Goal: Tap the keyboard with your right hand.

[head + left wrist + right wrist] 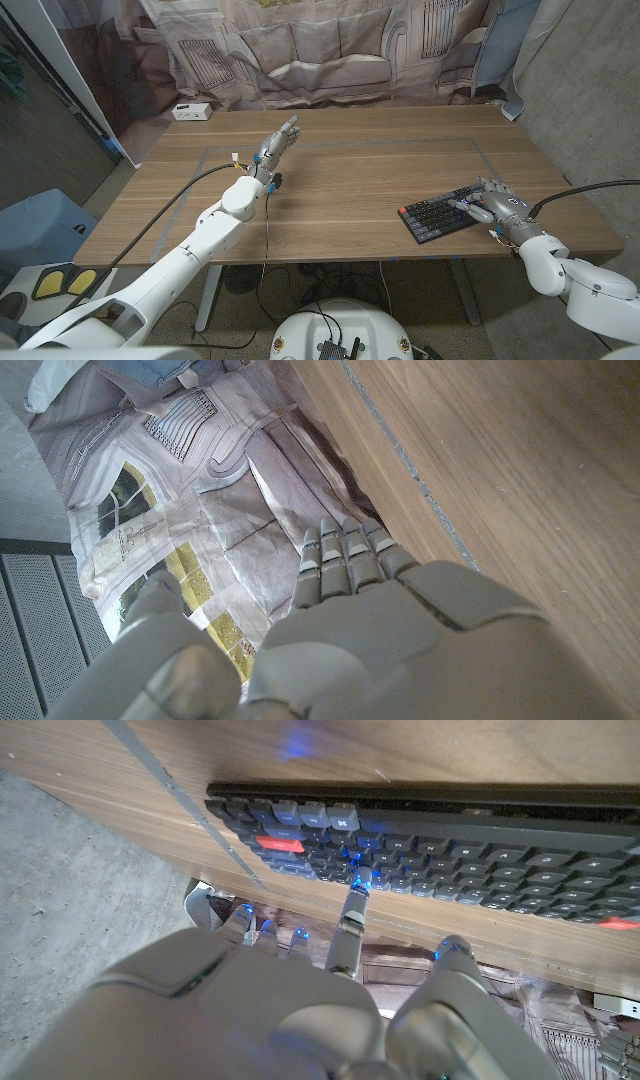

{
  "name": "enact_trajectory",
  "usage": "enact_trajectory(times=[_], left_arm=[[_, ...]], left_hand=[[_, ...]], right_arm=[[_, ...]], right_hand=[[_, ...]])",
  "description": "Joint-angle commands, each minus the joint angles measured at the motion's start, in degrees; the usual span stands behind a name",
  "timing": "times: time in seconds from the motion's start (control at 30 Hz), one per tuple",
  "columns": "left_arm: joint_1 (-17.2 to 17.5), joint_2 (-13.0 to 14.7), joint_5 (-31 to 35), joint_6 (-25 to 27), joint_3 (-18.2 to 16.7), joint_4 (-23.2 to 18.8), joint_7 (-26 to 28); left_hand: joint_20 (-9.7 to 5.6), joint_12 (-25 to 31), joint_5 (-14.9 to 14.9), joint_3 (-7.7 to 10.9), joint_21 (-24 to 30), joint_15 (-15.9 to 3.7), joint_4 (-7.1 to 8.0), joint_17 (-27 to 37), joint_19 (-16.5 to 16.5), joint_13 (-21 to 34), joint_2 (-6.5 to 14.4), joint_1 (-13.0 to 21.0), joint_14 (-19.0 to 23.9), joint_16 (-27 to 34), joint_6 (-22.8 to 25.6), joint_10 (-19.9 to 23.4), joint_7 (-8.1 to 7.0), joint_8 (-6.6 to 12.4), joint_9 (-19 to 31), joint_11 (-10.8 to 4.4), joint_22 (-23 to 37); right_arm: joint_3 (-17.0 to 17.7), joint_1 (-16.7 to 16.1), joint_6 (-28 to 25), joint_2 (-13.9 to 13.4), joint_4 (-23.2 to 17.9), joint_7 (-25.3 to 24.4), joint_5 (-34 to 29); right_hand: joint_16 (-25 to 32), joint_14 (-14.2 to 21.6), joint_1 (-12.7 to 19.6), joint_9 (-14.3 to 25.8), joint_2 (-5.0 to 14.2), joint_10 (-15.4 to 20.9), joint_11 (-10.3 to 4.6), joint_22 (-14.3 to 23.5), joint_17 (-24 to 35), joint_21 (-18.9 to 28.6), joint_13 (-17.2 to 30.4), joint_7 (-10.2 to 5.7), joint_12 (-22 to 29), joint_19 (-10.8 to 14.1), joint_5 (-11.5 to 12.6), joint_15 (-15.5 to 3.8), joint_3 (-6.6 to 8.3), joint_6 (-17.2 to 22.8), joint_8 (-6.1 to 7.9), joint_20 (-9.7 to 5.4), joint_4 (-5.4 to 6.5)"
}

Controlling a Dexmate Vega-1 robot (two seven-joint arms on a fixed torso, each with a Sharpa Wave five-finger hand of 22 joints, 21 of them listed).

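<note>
The right hand (497,205) pressed one outstretched finger on the keyboard (440,214), others nearly straight; the left hand (277,145) hovered, fingers straight, empty.

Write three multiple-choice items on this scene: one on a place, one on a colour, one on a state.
1. Where on the table is the keyboard?
A. far left corner
B. near the front edge, on the robot's right
C. centre

2. What colour is the odd key at the keyboard's end?
A. red
B. green
C. yellow

3. What is the right hand doing?
A. gripping a cup
B. one finger stretched to the keys
C. resting on the floor

Answers: 1 B, the head view shows it there. 2 A, the right wrist view shows red. 3 B, one fingertip meets the keys, the others nearly straight.
</note>
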Motion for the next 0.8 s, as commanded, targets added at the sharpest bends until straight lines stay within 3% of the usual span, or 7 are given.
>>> enact_trajectory(times=[0.03, 0.63, 0.7, 0.8], left_arm=[[-0.06, -0.24, -0.18, -0.28, 0.09, 0.48, -0.27], [-0.32, -0.34, -0.02, -0.46, 0.20, 0.60, -0.34], [-0.30, -0.34, -0.10, -0.46, 0.15, 0.60, -0.36], [-0.30, -0.36, -0.08, -0.54, 0.14, 0.67, -0.34]], left_hand=[[-0.07, -0.05, -0.16, 0.21, 0.01, 0.17, -0.46, 0.29, 0.27, 0.23, 0.79, 0.06, 0.38, -0.15, 0.43, 0.50, 0.04, -0.21, 0.15, 0.01, 0.19], [-0.09, -0.10, -0.17, 0.17, 0.02, 0.18, -0.57, 0.29, 0.31, 0.24, 0.87, 0.07, 0.37, -0.17, 0.42, 0.54, 0.08, -0.24, 0.15, 0.05, 0.19], [-0.09, -0.14, -0.17, 0.16, 0.01, 0.19, -0.58, 0.29, 0.30, 0.24, 0.88, 0.07, 0.40, -0.16, 0.40, 0.49, 0.04, -0.25, 0.15, 0.08, 0.19], [-0.11, -0.13, -0.17, 0.15, 0.02, 0.19, -0.60, 0.29, 0.32, 0.24, 0.89, 0.07, 0.42, -0.15, 0.44, 0.53, 0.03, -0.24, 0.15, 0.05, 0.19]], right_arm=[[0.94, -0.87, 0.13, -0.16, -0.46, -1.54, 0.23], [3.03, -2.80, 2.04, 1.02, -0.14, -3.85, -1.06], [3.14, -2.87, 1.82, 1.07, -0.28, -3.61, -1.24], [3.30, -2.92, 1.81, 1.40, -0.29, -3.63, -1.47]], right_hand=[[0.17, -6.46, 0.53, -0.02, -0.21, 0.45, 0.07, 0.21, 0.00, 0.24, 0.21, -0.17, 0.42, -1.81, 0.40, -0.17, 0.45, 0.14, -0.35, 0.08, 0.02], [0.64, -4.30, 1.03, -0.01, -0.10, 2.35, 0.39, 0.18, -0.13, 0.82, 0.18, -0.06, 0.75, 0.40, 0.47, 0.04, 0.79, 0.21, -0.91, 0.28, -0.32], [0.53, -4.14, 1.21, 0.01, -0.18, 2.55, 0.46, 0.17, -0.17, 0.72, 0.18, -0.10, 0.66, 0.53, 0.47, -0.07, 0.88, -1.29, -1.69, 0.34, -0.47], [0.14, -4.00, 1.65, 0.12, -0.59, 2.01, 0.88, 0.17, -0.19, 0.43, 0.26, 1.34, -0.03, 0.83, 0.41, 0.12, 1.04, -8.34, -4.18, 0.32, -0.93]])
